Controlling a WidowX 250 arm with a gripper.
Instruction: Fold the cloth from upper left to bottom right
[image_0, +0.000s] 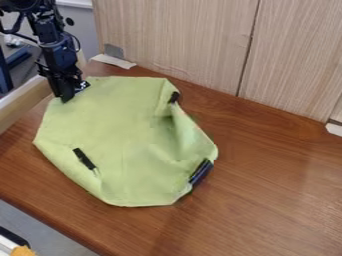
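Across the table (274, 200), green cloth (120, 125) lies creased — hand (65, 99) open or closed, can't tell

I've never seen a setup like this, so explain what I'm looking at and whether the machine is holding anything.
The black machine at the upper left is a robot arm. Its gripper hangs at the upper left edge of a light green cloth, and I can't tell whether it has hold of it. The cloth lies on a brown wooden table, with dark pieces along its edges. The picture comes from a fixed camera looking down at a slant.
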